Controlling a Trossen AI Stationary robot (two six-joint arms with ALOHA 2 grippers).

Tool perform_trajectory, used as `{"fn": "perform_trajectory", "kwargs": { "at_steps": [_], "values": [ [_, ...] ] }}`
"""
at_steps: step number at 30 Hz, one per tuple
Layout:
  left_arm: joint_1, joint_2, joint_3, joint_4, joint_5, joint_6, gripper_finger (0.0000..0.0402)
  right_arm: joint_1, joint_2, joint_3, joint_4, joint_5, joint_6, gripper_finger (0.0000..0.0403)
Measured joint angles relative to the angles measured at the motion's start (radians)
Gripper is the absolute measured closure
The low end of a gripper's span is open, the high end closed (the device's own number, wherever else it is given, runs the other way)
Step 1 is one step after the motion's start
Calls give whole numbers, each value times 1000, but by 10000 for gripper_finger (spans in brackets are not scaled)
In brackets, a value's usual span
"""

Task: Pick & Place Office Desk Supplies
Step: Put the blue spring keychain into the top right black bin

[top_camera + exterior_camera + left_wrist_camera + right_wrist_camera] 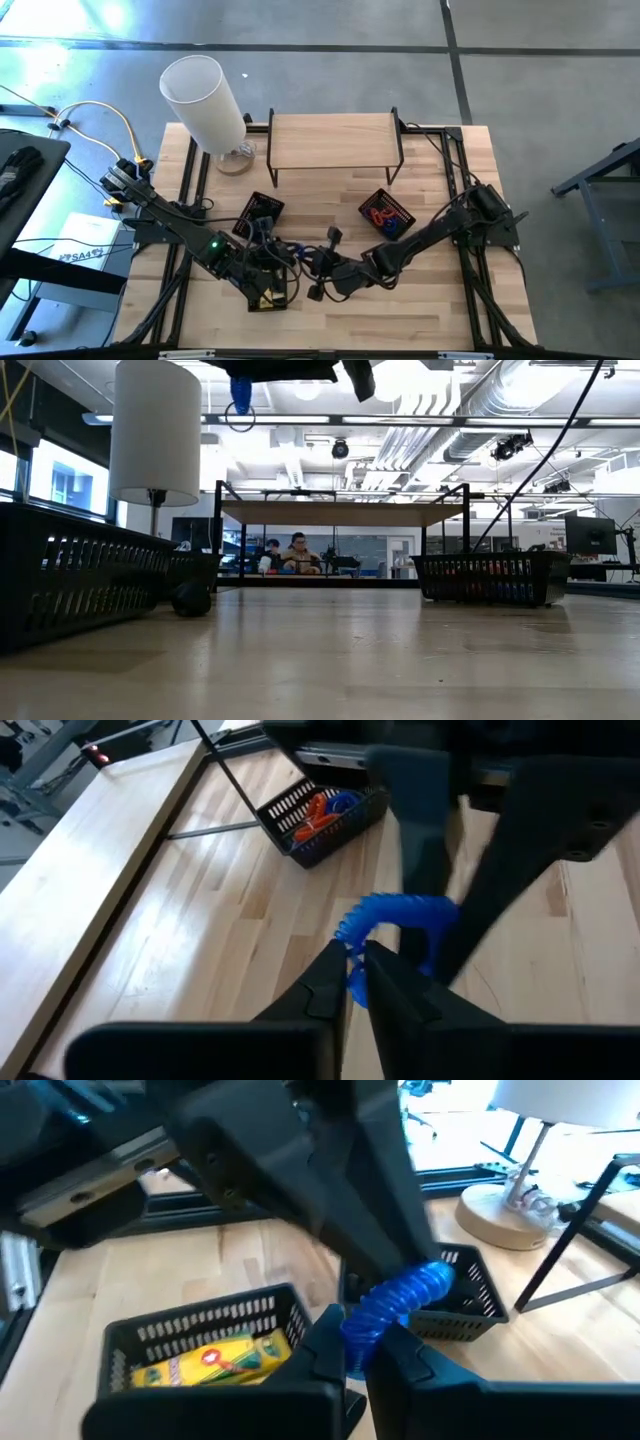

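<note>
A blue coiled loop band point(395, 913) is held up between both grippers over the table's near middle. In the low view the blue band point(240, 398) hangs high above the tabletop. My left gripper point(355, 982) is shut on one end of it. My right gripper point(358, 1348) is shut on the other end of the band point(405, 1292). In the high view the two grippers meet at the left gripper point(300, 256) and right gripper point(322, 262). Yellow packets point(215, 1362) lie in a black basket point(200, 1320). My left gripper pinches the coil's end point(352, 970) between its two fingers; the band arches away from them to the other arm's fingers point(430, 840), lifted clear of the table. My right gripper pinches the opposite end of the coil point(360, 1328) between its two fingers; the coil curves up and away to the left arm's fingers point(370, 1220), clear of the table.
A black basket with red and blue bands point(386, 212) sits right of centre, another black basket point(262, 212) left of centre, and the packets' basket point(268, 292) lies near the front edge. A wooden shelf point(335, 140) and a white lamp point(205, 100) stand at the far side.
</note>
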Motion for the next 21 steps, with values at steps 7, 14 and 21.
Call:
{"fn": "perform_trajectory", "kwargs": {
  "at_steps": [7, 14, 21],
  "values": [
    [2, 0, 0, 54, -16, 6, 334, 1, 0, 0, -78, -48, 86, 397],
    [-3, 0, 0, 89, -11, 56, 331, 6, 0, 0, -114, -74, 113, 397],
    [-2, 0, 0, 89, -11, 56, 331, 32, -1, 0, -400, -19, 305, 398]
  ]
}}
